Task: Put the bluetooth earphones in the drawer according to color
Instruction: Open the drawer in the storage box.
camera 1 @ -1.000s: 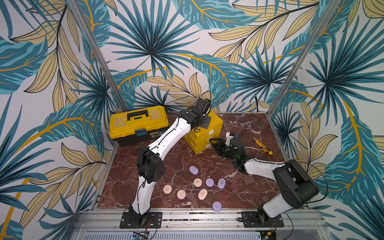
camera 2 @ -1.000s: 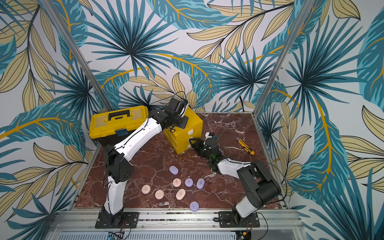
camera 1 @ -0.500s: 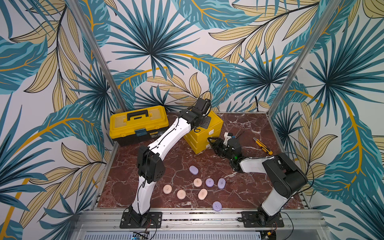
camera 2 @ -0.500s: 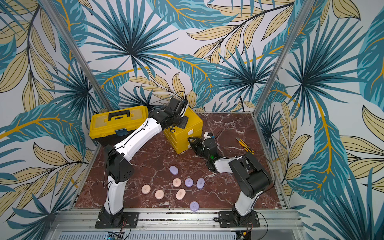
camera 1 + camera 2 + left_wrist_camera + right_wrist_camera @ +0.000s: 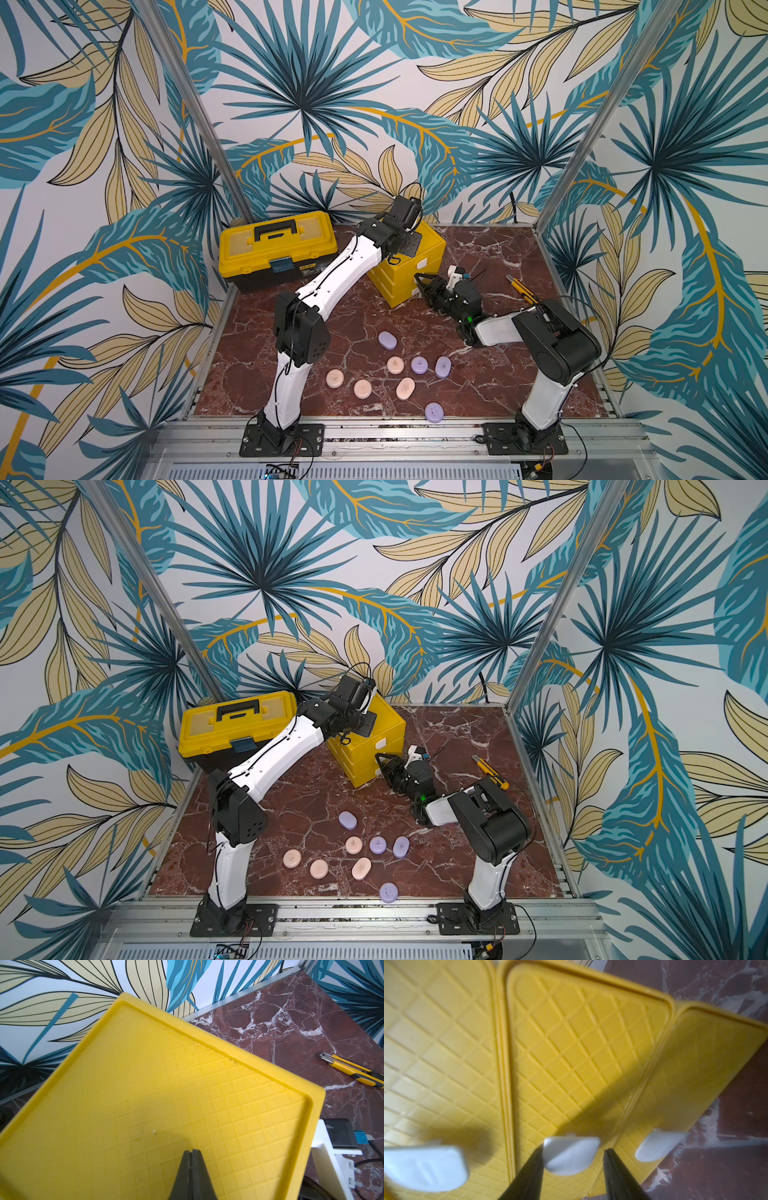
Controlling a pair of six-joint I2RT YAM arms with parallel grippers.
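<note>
- Eight earphone cases lie loose on the worktop [image 5: 498, 395], in its front middle: four purple cases [image 5: 419, 365] and four pink cases [image 5: 362, 388]. None of them touches a gripper.
- One purple case sits alone just by the front edge. Another lies apart from the cluster, toward the chest.
- The yellow drawer chest [image 5: 434, 245] stands near the middle of the back edge, turned corner-on. In both top views its three drawers look pushed in.
- The right gripper [image 5: 574, 1148] is at the middle drawer's white tab handle [image 5: 571, 1159]. Its fingers stand apart on either side of the tab, one against it and the other just beside it. They do not pinch it yet.
- The left gripper [image 5: 192, 1154] has its fingers pressed together, with the tip at the chest's gridded top face.
- A yellow toolbox [image 5: 277, 245] sits in the back left corner, near the chest.
- A utility knife [image 5: 524, 291] lies near the right edge.
</note>
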